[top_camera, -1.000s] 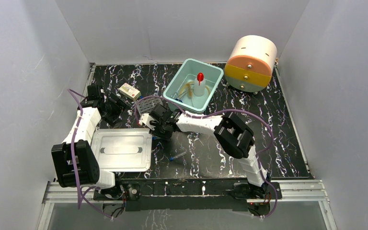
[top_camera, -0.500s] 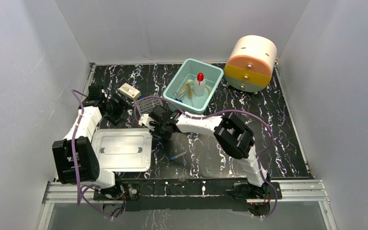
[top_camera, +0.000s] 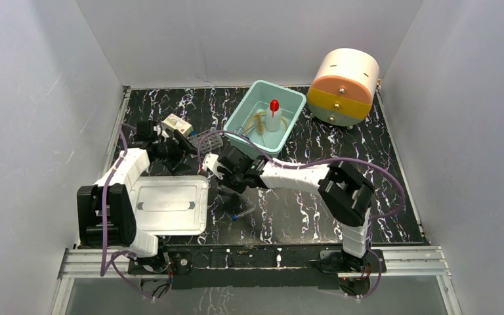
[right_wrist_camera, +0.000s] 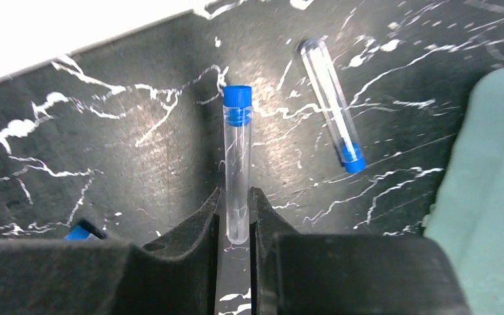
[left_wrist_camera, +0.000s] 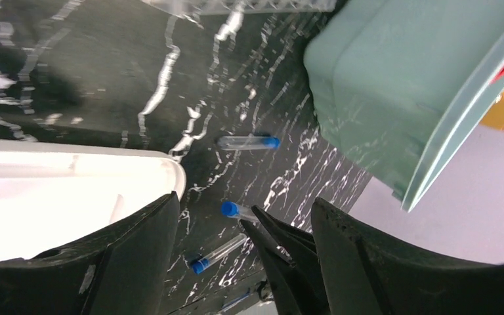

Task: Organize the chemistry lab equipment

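My right gripper (right_wrist_camera: 234, 195) is shut on the lower end of a thin clear tube (right_wrist_camera: 237, 157) with a blue cap, which points away from the fingers. In the top view that gripper (top_camera: 225, 176) sits beside the white tray (top_camera: 167, 205). A second blue-capped tube (right_wrist_camera: 333, 105) lies on the mat near the teal bin (right_wrist_camera: 492, 197). A third tube (top_camera: 243, 213) lies nearer the arm bases. My left gripper (left_wrist_camera: 244, 200) hangs open and empty next to the grey tube rack (top_camera: 208, 141). The red-nozzled wash bottle (top_camera: 273, 118) and tan tubing (top_camera: 257, 123) are in the teal bin (top_camera: 244, 111).
A small white box (top_camera: 178, 125) lies at the back left beside the left arm. A round cream and orange drawer unit (top_camera: 343, 85) stands at the back right. White walls close in three sides of the black marbled mat (top_camera: 380, 184).
My right gripper has closed on the tube and shifted a little to the right with it. The left arm has swung right, toward the rack and the small box.
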Action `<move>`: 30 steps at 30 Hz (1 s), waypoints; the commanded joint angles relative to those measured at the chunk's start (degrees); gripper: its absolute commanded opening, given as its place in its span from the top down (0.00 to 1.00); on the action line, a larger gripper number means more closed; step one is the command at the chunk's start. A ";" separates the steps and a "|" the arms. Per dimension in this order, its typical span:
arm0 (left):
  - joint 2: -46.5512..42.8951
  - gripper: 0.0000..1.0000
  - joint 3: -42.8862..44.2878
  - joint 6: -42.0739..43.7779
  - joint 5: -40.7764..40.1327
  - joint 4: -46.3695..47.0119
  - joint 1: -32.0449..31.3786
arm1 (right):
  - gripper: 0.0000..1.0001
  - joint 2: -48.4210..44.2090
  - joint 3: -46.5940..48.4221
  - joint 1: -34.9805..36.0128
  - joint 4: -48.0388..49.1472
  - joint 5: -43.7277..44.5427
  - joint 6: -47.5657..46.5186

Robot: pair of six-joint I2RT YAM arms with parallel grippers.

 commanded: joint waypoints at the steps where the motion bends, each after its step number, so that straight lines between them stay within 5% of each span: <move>1: -2.01 0.29 -0.59 -1.02 4.15 4.57 -5.06 | 0.79 -6.33 -0.86 -0.27 8.23 1.33 2.90; 9: -4.97 0.30 -2.36 -4.29 9.35 13.28 -8.48 | 0.78 -12.58 -3.87 -1.78 15.98 2.10 5.00; 20: -7.79 0.60 -5.09 -4.52 12.20 18.98 -11.15 | 0.77 -14.78 -4.61 -4.11 17.80 -1.70 9.01; 30: -8.56 0.66 -6.23 -5.09 13.27 20.07 -11.42 | 0.78 -15.04 -5.01 -4.87 19.54 -2.54 9.37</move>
